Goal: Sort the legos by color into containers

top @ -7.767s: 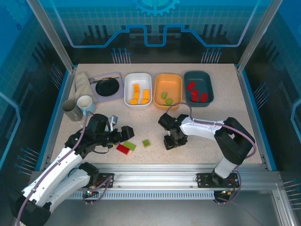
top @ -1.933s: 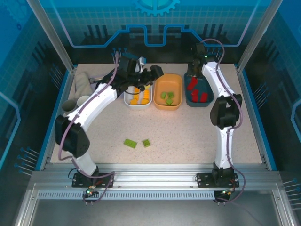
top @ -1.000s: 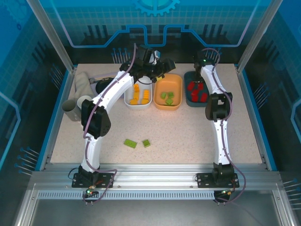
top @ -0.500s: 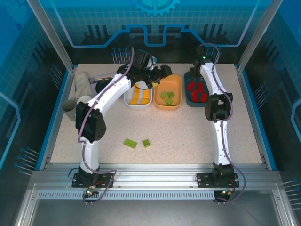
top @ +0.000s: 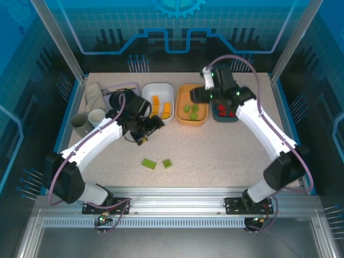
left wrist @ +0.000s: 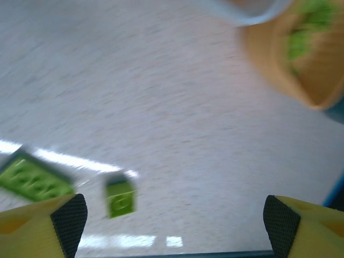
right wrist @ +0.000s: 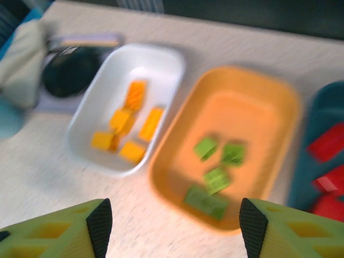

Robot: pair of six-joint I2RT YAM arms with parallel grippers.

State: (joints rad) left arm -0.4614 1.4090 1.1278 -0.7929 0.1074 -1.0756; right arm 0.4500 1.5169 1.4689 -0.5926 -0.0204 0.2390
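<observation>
Two light green legos lie on the table, a long one point(top: 149, 163) point(left wrist: 35, 180) and a small one point(top: 167, 163) point(left wrist: 120, 197). My left gripper point(top: 151, 130) point(left wrist: 174, 226) hovers open just behind them, nothing between its fingers. At the back stand the containers: a white tub point(top: 161, 86) point(right wrist: 161, 64) with yellow-orange legos point(right wrist: 126, 121), an orange tub point(top: 193, 122) point(right wrist: 252, 97) with green legos point(right wrist: 217, 161), and a teal tub point(top: 223, 120) point(right wrist: 322, 118) with red legos point(right wrist: 328, 148). My right gripper point(top: 198, 95) point(right wrist: 176, 226) hangs open and empty above the orange tub.
A lavender tray with a black round dish point(top: 119, 95) point(right wrist: 72, 70) sits at the back left, partly behind my left arm. A rolled cloth point(top: 94, 94), a grey cup point(top: 80, 124) and a white cup point(top: 97, 117) stand at the left edge.
My left arm has swung from above the tubs down toward the loose green legos. My right arm has moved from over the teal tub leftward to the orange tub.
</observation>
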